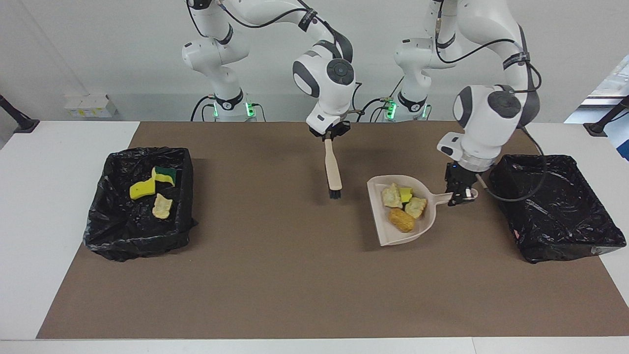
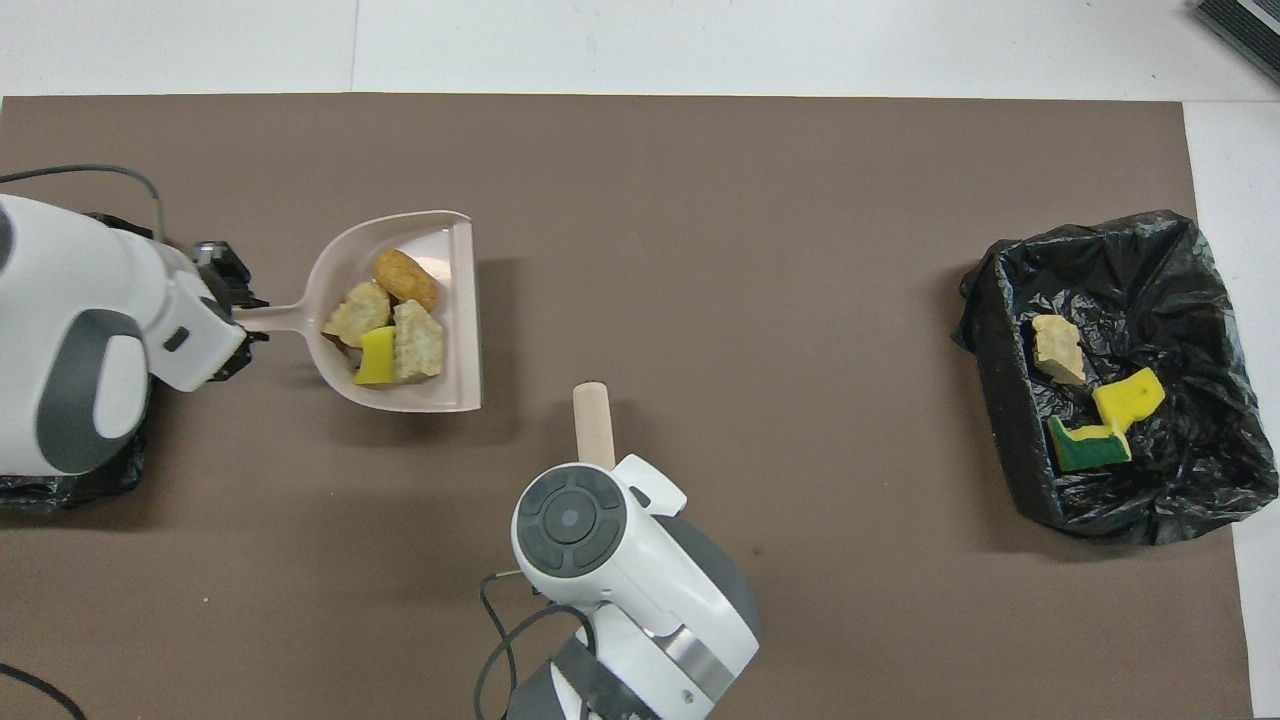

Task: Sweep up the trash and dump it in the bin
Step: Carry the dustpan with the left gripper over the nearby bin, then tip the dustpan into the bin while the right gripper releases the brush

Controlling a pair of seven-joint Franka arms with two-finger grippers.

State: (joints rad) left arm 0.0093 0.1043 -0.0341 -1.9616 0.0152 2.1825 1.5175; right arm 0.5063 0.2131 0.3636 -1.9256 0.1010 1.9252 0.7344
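My left gripper (image 1: pixel 460 193) (image 2: pixel 226 312) is shut on the handle of the beige dustpan (image 1: pixel 426 223) (image 2: pixel 462 300), held level a little above the mat beside the black-lined bin (image 1: pixel 533 158) at the left arm's end. Trash lies in the pan: a brown roll (image 1: pixel 401 221) (image 2: pixel 405 279), a yellow sponge chunk (image 1: pixel 406 194) (image 2: pixel 376 359) and pale bread-like lumps (image 1: pixel 391 195) (image 2: pixel 418 340). My right gripper (image 1: pixel 328 133) is shut on the beige brush (image 1: pixel 333 172) (image 2: pixel 594 425), which hangs bristles down over the mat's middle; the arm's wrist hides this gripper in the overhead view.
A second black-lined bin (image 1: pixel 142 151) (image 2: pixel 1000 330) at the right arm's end holds yellow sponge pieces (image 1: pixel 141 189) (image 2: pixel 1128 392) and a beige lump (image 1: pixel 161 206) (image 2: pixel 1058 347). A brown mat (image 1: pixel 295 285) covers the table. My left arm covers most of its bin in the overhead view.
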